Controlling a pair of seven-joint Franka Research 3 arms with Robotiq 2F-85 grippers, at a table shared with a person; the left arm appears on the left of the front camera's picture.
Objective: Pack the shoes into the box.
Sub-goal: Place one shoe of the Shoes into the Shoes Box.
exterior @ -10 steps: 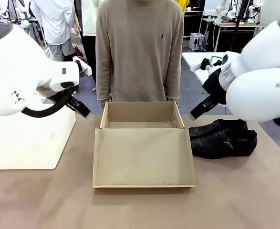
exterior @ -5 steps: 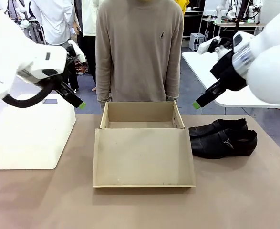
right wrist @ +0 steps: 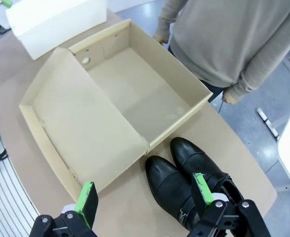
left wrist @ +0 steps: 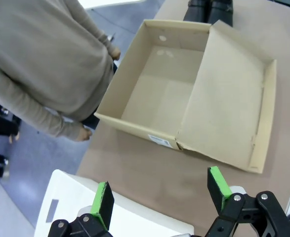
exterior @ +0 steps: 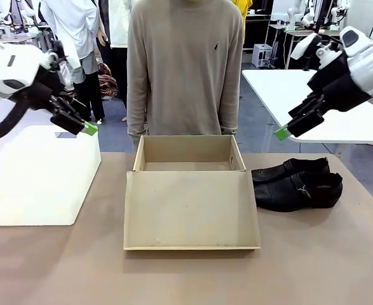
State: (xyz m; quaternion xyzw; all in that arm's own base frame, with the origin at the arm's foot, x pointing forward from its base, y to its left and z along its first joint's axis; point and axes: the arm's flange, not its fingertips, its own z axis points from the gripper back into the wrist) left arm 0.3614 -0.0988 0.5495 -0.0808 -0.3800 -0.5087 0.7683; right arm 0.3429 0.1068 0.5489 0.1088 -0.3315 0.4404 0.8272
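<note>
1. Shoes: black glossy leather pair with slim toes, lying side by side on table, just right of box and not yet inside.
2. Box: tan matte cardboard, rectangular, empty, with hinged lid folded flat toward robot.
3. Right fingers: spread wide, empty, high above shoes. Probably best lowered over one shoe's midsection, closing across its narrow width.
4. Left fingers: spread, empty, above white box.

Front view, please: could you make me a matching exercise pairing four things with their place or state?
1 shoes
2 box
3 white plastic box
4 right end effector

A open, raised in the air
B lid flap folded open, nothing inside
C on the table, right of the box
D on the table's left side

Pairs: 1-C, 2-B, 3-D, 4-A
</note>
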